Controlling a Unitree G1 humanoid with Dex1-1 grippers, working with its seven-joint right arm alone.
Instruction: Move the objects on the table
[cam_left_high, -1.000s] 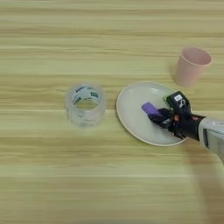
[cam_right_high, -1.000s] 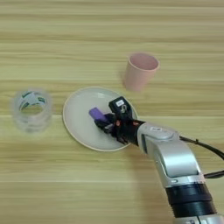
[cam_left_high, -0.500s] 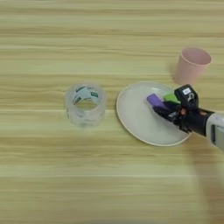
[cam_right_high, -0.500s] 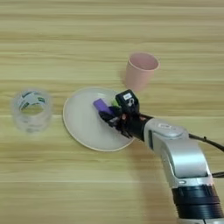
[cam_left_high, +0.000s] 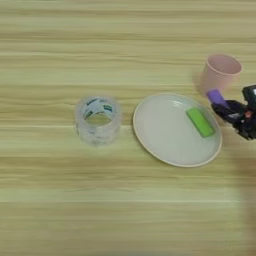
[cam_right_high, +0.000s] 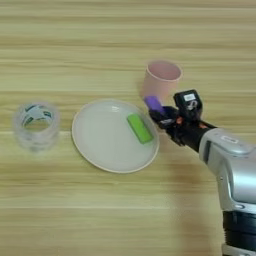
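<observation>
A light green block (cam_right_high: 139, 128) lies flat on the right part of the cream plate (cam_right_high: 100, 145). My right gripper (cam_right_high: 161, 113) is shut on the purple block (cam_right_high: 153, 104), which it holds just past the plate's right rim, in front of the pink cup (cam_right_high: 161, 80). In the left eye view the purple block (cam_left_high: 216, 97) shows at the black fingertips, with the green block (cam_left_high: 200, 122) lying on the plate (cam_left_high: 160, 130). The silver forearm (cam_right_high: 235, 165) comes in from the lower right.
A clear tape roll (cam_left_high: 98, 119) stands on the wooden table (cam_left_high: 125, 210) left of the plate. The pink cup (cam_left_high: 220, 73) stands upright just behind the plate's right rim, close to the gripper.
The gripper has carried the purple block rightward and back, off the plate, to beside the cup. The green block, hidden under the gripper before, now shows on the plate.
</observation>
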